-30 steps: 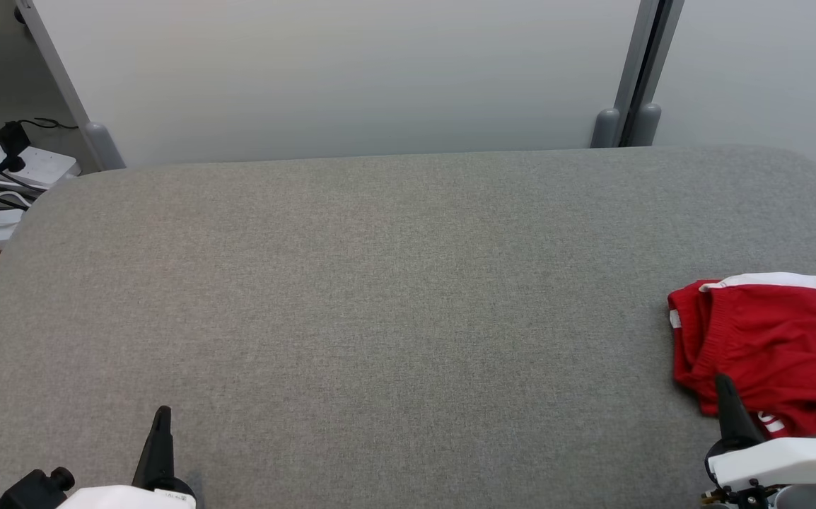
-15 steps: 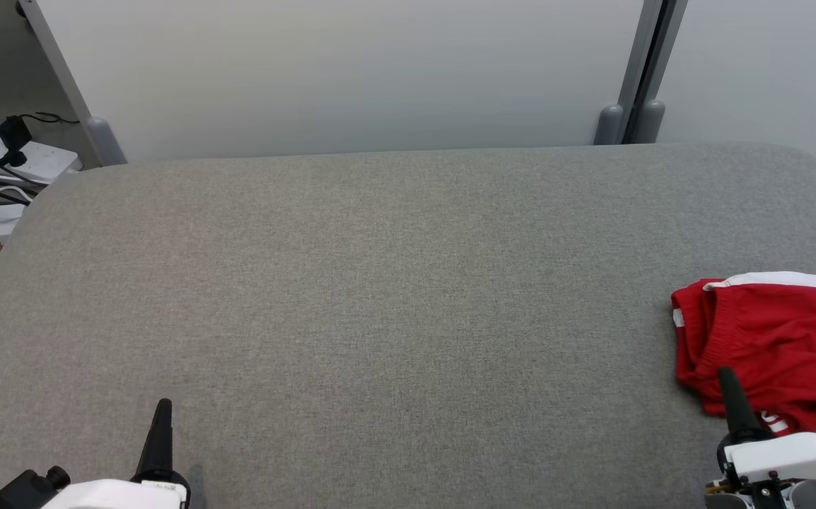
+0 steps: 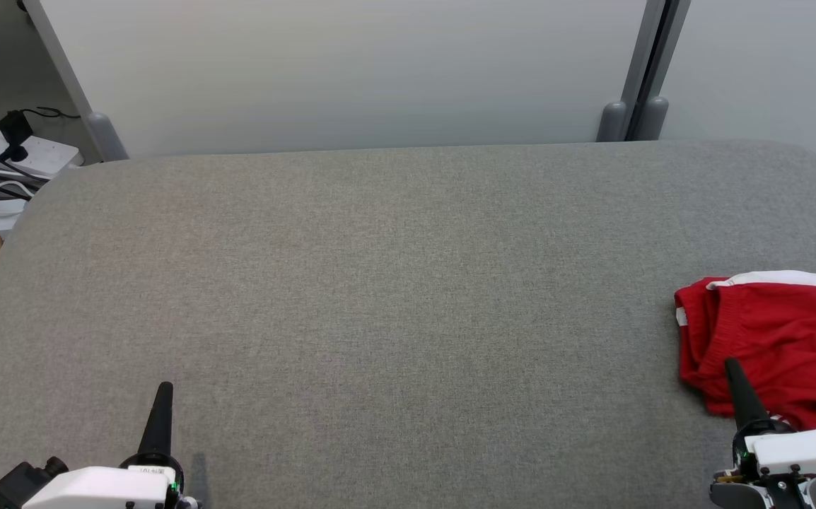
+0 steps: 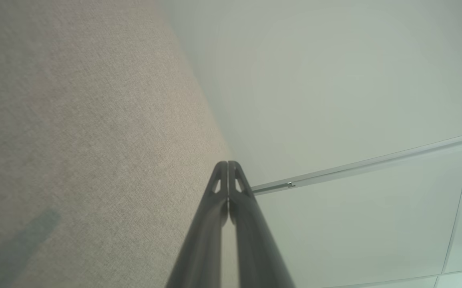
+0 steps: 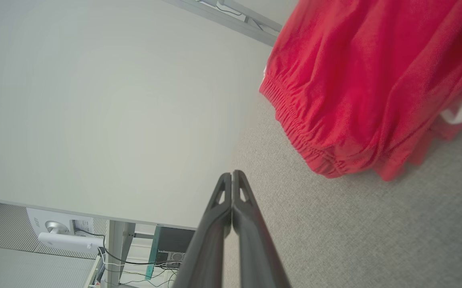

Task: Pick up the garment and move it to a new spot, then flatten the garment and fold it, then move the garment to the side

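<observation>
The red shorts (image 3: 776,339) lie folded over at the right edge of the gray bench (image 3: 408,283). The right gripper (image 3: 731,364) hovers near them, jaws closed and empty. The left gripper (image 3: 163,389), jaws likewise closed, is well apart.

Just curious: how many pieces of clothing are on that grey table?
1: a red garment, bunched at the table's right side, just beyond the right gripper. It runs off the picture's edge, so another could be hidden.
</observation>
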Tool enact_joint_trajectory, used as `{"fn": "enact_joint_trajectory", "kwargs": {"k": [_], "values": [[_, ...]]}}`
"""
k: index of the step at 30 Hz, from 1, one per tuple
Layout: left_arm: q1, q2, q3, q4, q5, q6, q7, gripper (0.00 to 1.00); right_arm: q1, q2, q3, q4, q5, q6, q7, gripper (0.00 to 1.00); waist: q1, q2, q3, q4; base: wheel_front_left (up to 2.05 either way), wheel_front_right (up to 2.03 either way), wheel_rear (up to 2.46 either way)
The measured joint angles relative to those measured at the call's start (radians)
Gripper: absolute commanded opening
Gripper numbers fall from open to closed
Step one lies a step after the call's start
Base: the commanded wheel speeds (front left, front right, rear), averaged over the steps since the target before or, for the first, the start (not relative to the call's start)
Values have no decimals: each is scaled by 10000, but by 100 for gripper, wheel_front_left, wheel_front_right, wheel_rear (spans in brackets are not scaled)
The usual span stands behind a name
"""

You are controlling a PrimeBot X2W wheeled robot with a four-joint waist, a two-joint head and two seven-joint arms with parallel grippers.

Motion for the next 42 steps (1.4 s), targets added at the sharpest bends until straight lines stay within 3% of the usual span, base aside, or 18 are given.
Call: {"fn": "enact_joint_trajectory", "kwargs": {"k": [29, 42], "values": [[-332, -8, -8, -387, -3187, -2, 803, 0, 10, -46, -217, -660, 3394, -13, 805, 0, 0, 0, 142, 77, 0, 0, 0], [-332, -10, -10, -405, -3225, -2, 815, 0, 12, -48, -232, -671, 3409, -13, 805, 0, 0, 0, 142, 77, 0, 0, 0]]}}
